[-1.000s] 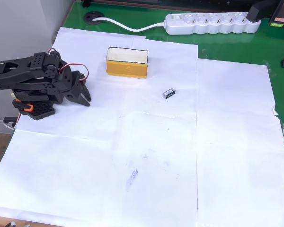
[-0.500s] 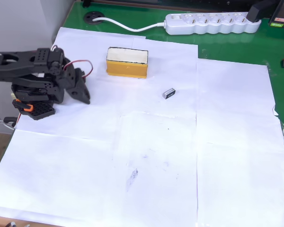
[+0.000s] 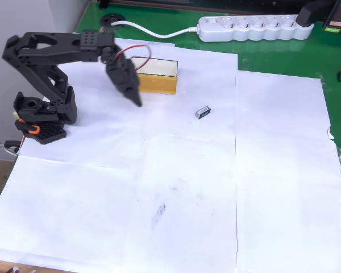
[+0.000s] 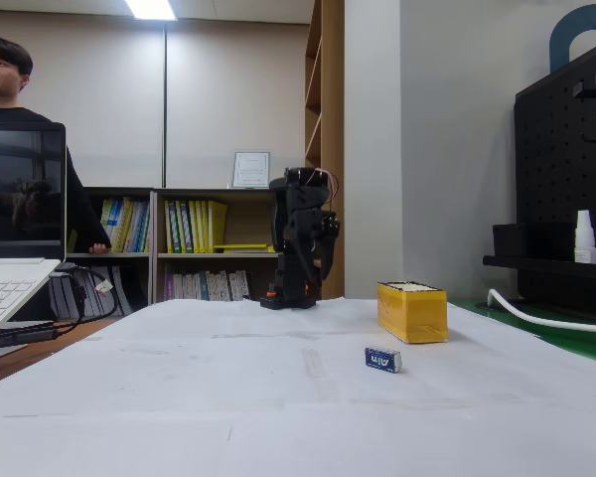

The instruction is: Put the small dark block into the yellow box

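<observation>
Nothing is held in the gripper [image 3: 137,102] yet: its dark fingers taper to one point in the overhead view, apparently pressed together, and nothing sits between them. It hangs above the paper just left of the yellow box [image 3: 153,75], overlapping the box's left end as seen from above. In the fixed view the gripper [image 4: 324,266] points down, well up off the table.

One risk is that left end: a low swing to the right toward the target could clip the box's near corner and shove it across the paper. Another is the small dark block [image 3: 203,112] itself, lying flat on the white paper [image 3: 273,170] to the right of the box and nearer than it, well apart from the fingertips. It is tiny, so fingers that descend without opening, or off-centre, would likely nudge it aside rather than straddle it.

Compared with a second ago, the arm has unfolded from a crouch beside its base [image 3: 40,122] and reached up and rightward. Block and box sit where they were.
</observation>
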